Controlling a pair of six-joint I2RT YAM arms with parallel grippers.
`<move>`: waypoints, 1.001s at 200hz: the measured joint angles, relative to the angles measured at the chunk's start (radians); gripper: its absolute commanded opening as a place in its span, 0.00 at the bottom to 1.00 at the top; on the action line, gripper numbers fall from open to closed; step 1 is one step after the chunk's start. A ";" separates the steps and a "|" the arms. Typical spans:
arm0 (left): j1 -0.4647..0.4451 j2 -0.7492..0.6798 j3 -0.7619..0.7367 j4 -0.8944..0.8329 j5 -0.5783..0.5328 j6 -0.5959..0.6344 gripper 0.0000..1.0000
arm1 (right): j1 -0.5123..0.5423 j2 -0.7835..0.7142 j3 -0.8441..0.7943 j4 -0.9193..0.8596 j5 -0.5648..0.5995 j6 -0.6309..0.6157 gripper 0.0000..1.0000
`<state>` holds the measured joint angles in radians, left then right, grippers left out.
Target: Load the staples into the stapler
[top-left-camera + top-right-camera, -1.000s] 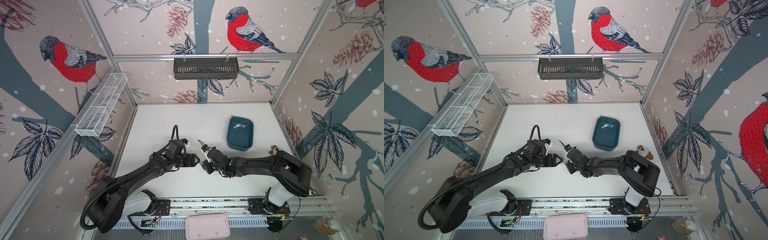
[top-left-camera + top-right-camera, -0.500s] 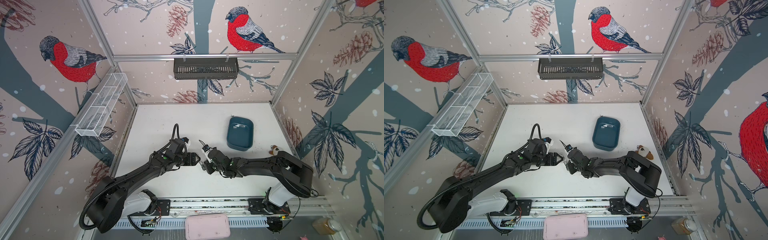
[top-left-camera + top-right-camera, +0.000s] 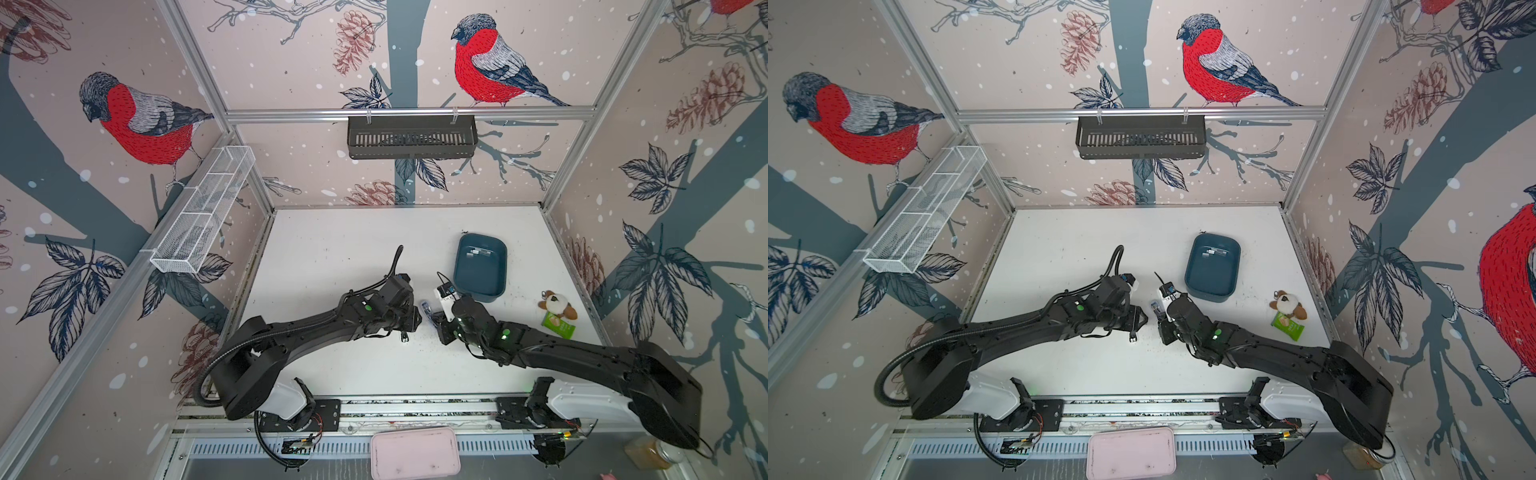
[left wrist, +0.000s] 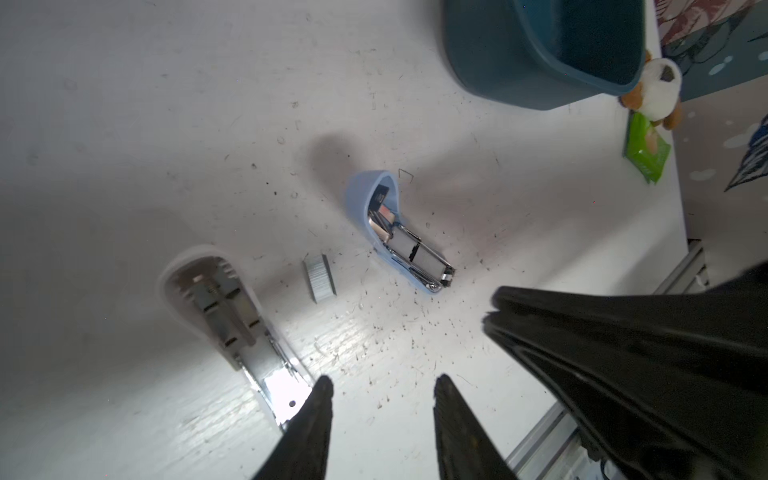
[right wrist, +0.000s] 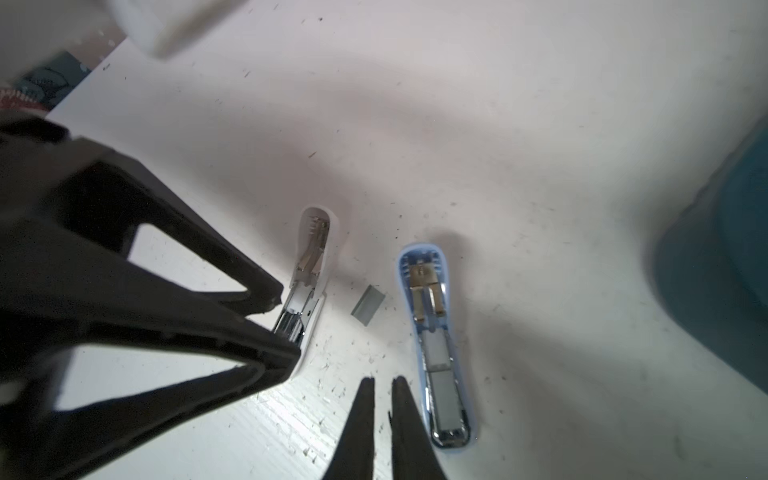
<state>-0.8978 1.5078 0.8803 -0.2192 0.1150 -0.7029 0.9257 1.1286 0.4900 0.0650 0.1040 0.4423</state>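
Observation:
Two staplers lie hinged open on the white table. The white stapler point(image 4: 232, 316) point(image 5: 309, 270) is under my left gripper point(image 4: 382, 384) point(image 3: 415, 322), which is open with nothing between its fingers; one fingertip point(image 4: 322, 388) overlaps the stapler's metal end. A short grey strip of staples point(image 4: 319, 277) point(image 5: 368, 305) lies on the table between the two. The blue stapler point(image 5: 436, 345) point(image 4: 399, 237) point(image 3: 426, 309) has pale grey strips in its channel. Beside its metal end, my right gripper point(image 5: 383, 382) point(image 3: 438, 326) is shut to a thin slit and holds nothing.
A teal bin point(image 3: 480, 266) stands behind the right gripper. A plush toy point(image 3: 557, 303) and a green packet point(image 3: 559, 326) lie near the right wall. Loose staple bits litter the table point(image 4: 395, 332). A pink box point(image 3: 415, 453) sits below the front rail.
My left gripper's fingers have drawn closer together. Both arms have moved to the right, and my right gripper has risen.

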 measured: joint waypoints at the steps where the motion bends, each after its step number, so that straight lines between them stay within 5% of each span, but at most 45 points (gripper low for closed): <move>1: -0.002 0.006 0.003 -0.001 -0.005 0.000 0.36 | -0.001 -0.003 -0.002 -0.002 0.000 0.000 0.16; 71: -0.014 0.181 0.123 -0.077 -0.089 -0.028 0.23 | -0.076 -0.213 -0.084 -0.087 -0.032 0.011 0.21; 200: -0.020 0.262 0.194 -0.162 -0.137 -0.001 0.19 | -0.092 -0.249 -0.092 -0.116 -0.045 0.029 0.20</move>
<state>-0.9180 1.7702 1.0744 -0.3809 -0.0223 -0.7036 0.8341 0.8791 0.3985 -0.0509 0.0593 0.4709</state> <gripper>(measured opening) 0.192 0.203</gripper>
